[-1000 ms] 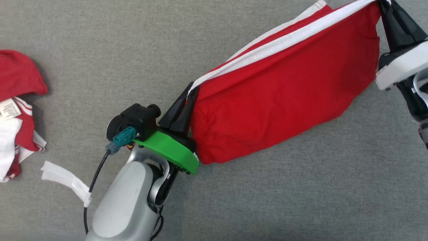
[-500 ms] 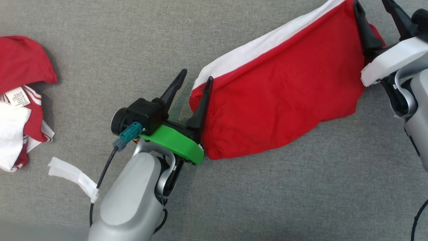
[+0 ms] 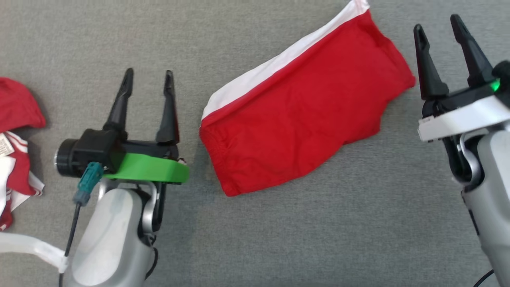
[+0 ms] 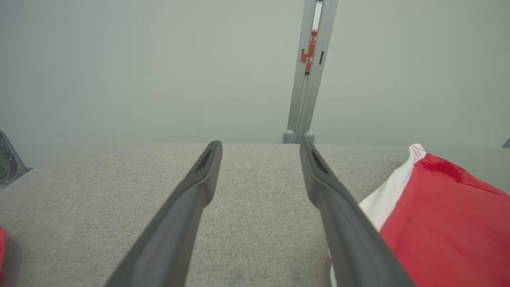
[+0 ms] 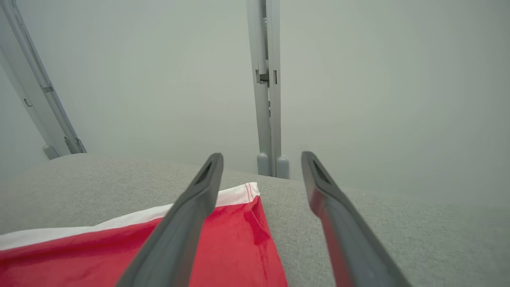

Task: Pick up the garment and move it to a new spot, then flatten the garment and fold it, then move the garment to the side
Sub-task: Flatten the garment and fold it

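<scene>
The red garment (image 3: 303, 119), with a white band (image 3: 275, 65) along its upper edge, is lying folded on the grey cloth surface (image 3: 318, 239), taking up the centre and upper right of the head view. Its long axis is running on a diagonal, from a rounded end at lower centre up to a corner near the top edge, right of centre. The left gripper (image 3: 148, 73) is sitting left of centre, its two fingers spread apart, holding nothing and pointing up the frame. A bare strip of grey is showing between its right-hand finger and the garment's lower-left end. The right gripper (image 3: 436, 24) is standing at the right edge, likewise spread and empty. Its left-hand finger is lying just beside the garment's right-hand corner, seemingly closer than the left gripper is to its own end. In the left wrist view the garment is lying at the lower right, beyond the right-hand finger; in the right wrist view it is lying at the lower left, partly behind the left-hand finger. So the cloth is lying between the two grippers, off to the inner side of each and not ahead of the fingertips. Judging by the folded shape, moving it aside is looking like the step left to do, and each gripper is probably needing to turn inward towards its own end of the diagonal. A second red-and-white garment (image 3: 16, 131) is lying bunched at the left edge, well apart
</scene>
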Robot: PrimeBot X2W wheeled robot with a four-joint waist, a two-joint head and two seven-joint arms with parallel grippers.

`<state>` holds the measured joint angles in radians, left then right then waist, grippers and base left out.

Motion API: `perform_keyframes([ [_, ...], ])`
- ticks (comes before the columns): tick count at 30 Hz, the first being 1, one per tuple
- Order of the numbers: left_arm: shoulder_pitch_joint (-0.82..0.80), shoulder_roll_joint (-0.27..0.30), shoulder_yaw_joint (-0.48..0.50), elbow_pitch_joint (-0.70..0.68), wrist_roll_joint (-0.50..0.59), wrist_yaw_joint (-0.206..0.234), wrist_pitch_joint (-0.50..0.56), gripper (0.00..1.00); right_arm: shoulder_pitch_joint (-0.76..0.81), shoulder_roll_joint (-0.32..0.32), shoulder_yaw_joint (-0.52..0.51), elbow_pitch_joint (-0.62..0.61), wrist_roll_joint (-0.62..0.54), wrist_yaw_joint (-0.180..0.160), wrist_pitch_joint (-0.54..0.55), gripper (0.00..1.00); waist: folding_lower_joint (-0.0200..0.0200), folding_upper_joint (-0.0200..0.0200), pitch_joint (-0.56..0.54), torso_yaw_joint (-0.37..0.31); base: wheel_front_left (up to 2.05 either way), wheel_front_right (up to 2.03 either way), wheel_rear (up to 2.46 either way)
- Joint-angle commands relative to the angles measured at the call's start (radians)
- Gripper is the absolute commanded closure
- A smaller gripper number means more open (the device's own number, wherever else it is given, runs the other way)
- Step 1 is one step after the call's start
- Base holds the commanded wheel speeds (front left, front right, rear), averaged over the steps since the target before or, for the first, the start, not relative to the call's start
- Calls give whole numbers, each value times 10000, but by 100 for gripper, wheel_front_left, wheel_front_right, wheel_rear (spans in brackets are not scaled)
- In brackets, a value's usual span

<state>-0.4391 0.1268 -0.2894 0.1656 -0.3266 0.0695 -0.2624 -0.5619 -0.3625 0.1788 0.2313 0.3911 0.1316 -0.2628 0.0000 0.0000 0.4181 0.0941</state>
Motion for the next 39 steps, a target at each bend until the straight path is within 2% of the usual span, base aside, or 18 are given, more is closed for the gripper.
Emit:
perform_keyframes([
  [1,243,142,169,-88,118,120,-28,0,416,132,-139,-267,-120,-18,-24,0,0,0,-438,-460,0,0,0],
  [9,973,483,522,-268,381,242,-30,0,2291,683,-819,-1379,-591,-16,-25,0,0,0,-995,-978,0,0,0],
  [19,1946,679,558,-329,321,440,28,0,3967,1230,-1140,-2460,-803,-16,422,0,0,0,-1604,-1405,0,0,0],
  [28,2365,649,445,-435,248,561,114,0,4535,1398,-1273,-3058,-996,-16,931,0,0,0,-1810,-1394,0,0,0],
  [39,2211,669,319,-571,274,631,112,0,4511,1293,-1427,-3245,-1059,-16,1187,0,0,0,-1644,-1241,0,0,0],
])
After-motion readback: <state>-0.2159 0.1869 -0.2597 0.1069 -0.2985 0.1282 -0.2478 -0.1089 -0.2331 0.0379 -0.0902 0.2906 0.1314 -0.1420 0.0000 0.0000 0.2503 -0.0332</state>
